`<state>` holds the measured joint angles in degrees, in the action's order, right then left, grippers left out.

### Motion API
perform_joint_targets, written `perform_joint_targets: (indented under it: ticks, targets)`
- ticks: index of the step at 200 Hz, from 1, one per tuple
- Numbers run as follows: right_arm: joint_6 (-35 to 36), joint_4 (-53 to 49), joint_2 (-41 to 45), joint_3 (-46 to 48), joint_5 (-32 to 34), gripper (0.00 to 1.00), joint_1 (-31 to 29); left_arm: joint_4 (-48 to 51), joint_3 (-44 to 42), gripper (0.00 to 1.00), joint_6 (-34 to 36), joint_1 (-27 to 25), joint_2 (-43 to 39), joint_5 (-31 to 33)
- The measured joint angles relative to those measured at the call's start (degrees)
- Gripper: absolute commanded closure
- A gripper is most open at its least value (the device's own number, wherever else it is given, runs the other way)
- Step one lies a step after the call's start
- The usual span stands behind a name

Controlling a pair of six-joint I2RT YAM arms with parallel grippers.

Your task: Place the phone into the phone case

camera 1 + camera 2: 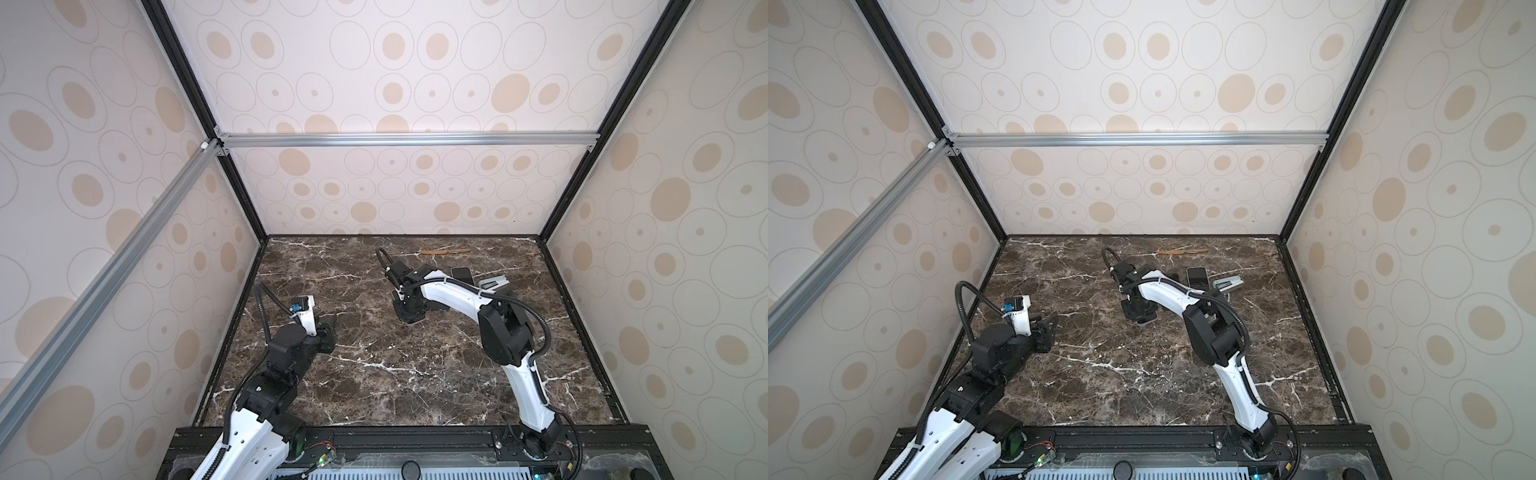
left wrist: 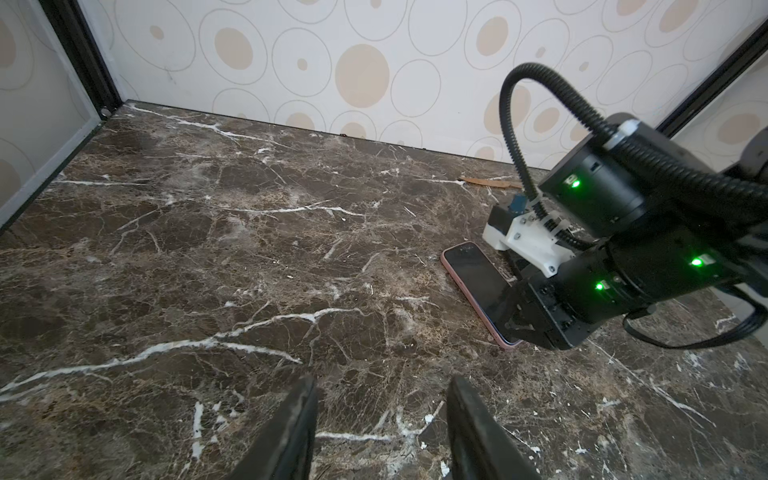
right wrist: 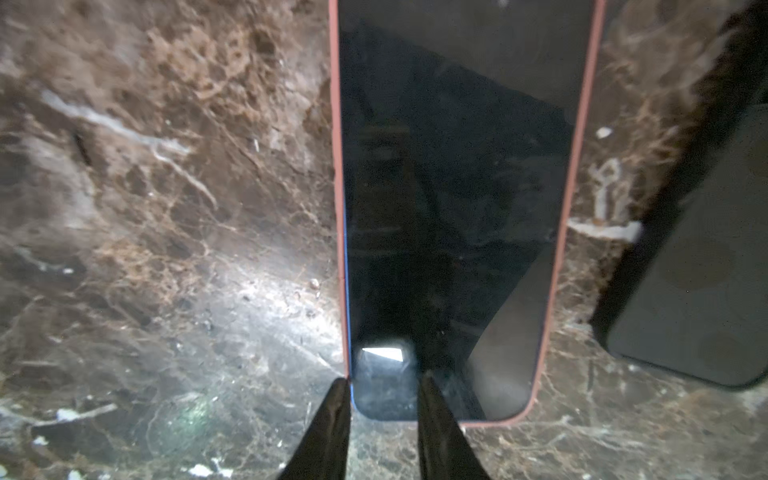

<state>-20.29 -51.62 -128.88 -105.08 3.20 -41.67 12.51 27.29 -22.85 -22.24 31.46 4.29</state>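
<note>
The phone lies flat and screen-up on the marble bench. It sits under the right gripper, which in both top views is near the middle of the frame, a little below mid-height. There the wrist hides almost all of the phone.

In the left wrist view its long axis runs roughly from the front of the bench toward the back wall. The earpiece end is the far one, and the other end lies under the jaws. The glass is dark and unlit, showing only faint reflections.

A salmon-pink rim that looks like the phone case frames the glass. Near the jaws a thin blue line shows between rim and glass.

The right jaws stand a narrow gap apart, astride one long edge at the corner. One fingertip touches the outside of the rim and the other is over the glass. Just beside the phone lies a dark flat slab; I cannot tell what it is.

The left gripper is at the left of the top views, well apart from the phone. Its jaws are apart over bare marble.

Right of the right arm's forearm in the top views are a second phone and a grey stapler-like tool.
</note>
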Motion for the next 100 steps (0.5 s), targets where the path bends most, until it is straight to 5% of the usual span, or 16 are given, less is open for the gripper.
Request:
perform_joint_targets:
  ticks: [100]
  targets:
    - [-3.52, 5.42, 2.64, 5.81, -2.27, 0.74, 1.07, 0.00, 0.00, 0.50, 0.00, 0.00, 0.76, 0.20]
